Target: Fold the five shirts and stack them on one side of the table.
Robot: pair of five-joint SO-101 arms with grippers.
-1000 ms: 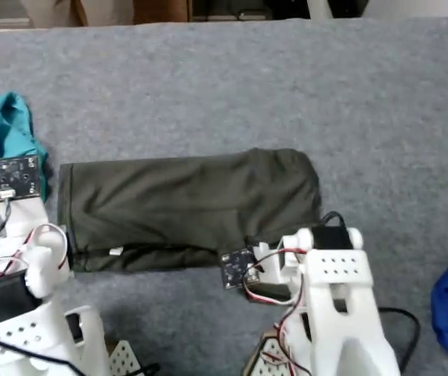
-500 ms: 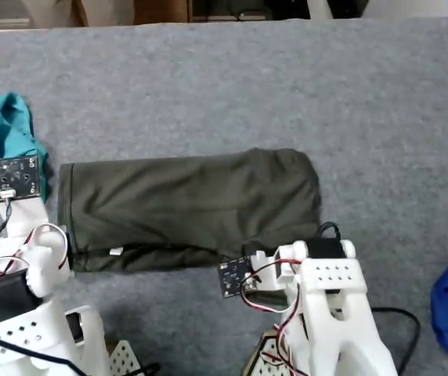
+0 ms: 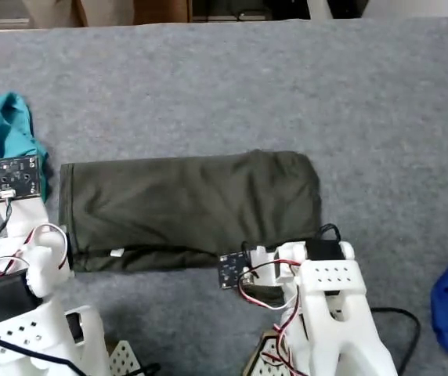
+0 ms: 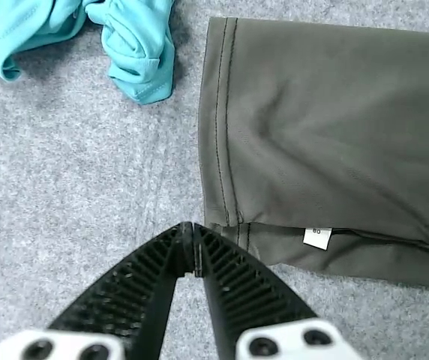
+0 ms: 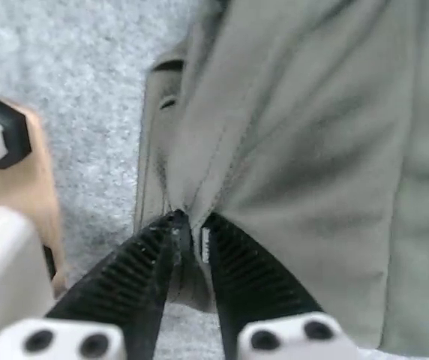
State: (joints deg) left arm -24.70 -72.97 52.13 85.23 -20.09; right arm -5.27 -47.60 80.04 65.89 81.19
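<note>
A dark olive shirt (image 3: 189, 207) lies folded into a long band across the middle of the grey table (image 3: 287, 86). My right arm (image 3: 326, 278) stands at its near edge, towards the shirt's right end. In the right wrist view my right gripper (image 5: 190, 223) is shut on a pinch of the olive shirt (image 5: 312, 135) at that edge. My left gripper (image 4: 189, 234) is shut with nothing in it, above bare table just off the near left corner of the olive shirt (image 4: 327, 150). A teal shirt (image 3: 1, 133) lies crumpled at the left edge.
A blue cloth (image 3: 447, 305) shows at the right edge, near the front. A white tag (image 4: 316, 237) sticks out of the olive shirt's near hem. The left arm's base (image 3: 20, 313) stands at the front left. Bare grey table stretches behind the shirt.
My right arm has drawn back a little towards the table's front and slightly left, at the olive shirt's near edge. The left arm has kept still.
</note>
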